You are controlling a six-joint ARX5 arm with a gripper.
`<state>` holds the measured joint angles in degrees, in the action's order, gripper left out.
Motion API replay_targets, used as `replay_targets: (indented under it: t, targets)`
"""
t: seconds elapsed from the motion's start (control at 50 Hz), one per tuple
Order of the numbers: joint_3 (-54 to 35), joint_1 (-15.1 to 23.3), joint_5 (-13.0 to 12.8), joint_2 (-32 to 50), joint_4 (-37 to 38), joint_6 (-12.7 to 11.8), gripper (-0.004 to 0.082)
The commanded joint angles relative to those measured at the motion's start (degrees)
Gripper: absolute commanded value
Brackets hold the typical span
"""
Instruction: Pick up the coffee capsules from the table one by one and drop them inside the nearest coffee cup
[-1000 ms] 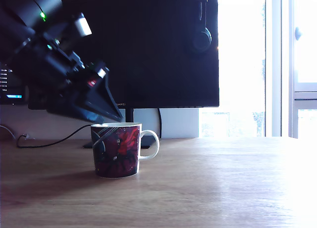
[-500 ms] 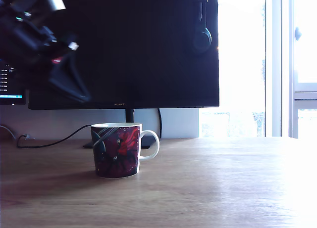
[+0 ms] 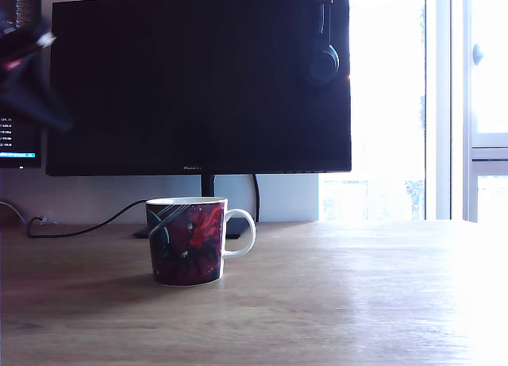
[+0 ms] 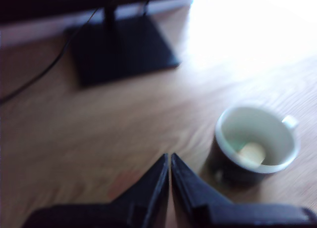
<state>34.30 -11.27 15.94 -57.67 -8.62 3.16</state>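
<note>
The coffee cup [image 3: 186, 243] stands on the wooden table [image 3: 357, 302], dark red and black outside with a white handle on the exterior view's right. In the wrist view, one cream coffee capsule [image 4: 251, 152] lies inside the cup [image 4: 257, 125] on its white bottom. My gripper [image 3: 57, 121] is a blurred dark shape high at the exterior view's left edge, well above and away from the cup. Seen from the wrist, the gripper [image 4: 169, 157] is shut, fingers pressed together with nothing between them, hovering over bare table [image 4: 99, 139] beside the cup.
A large dark monitor [image 3: 198, 80] stands behind the cup, with its black stand base [image 4: 119, 47] on the table. Headphones [image 3: 324, 60] hang on the monitor. A black cable [image 3: 79, 227] runs across the desk's back left. A bright window [image 3: 476, 104] fills the right.
My gripper has risen from just over the cup's rim and swung up and to the exterior view's left edge. The cup has stayed in place.
</note>
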Motion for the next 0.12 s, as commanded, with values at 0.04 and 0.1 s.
replay_targets:
  t: [0.04, 0.1]
  targets:
    - [-2.14, 1.49, -0.37, 2.38, 0.11, -1.36, -0.0014]
    - [-2.14, 2.1, -0.61, 3.37, -0.48, -1.44, -0.0014]
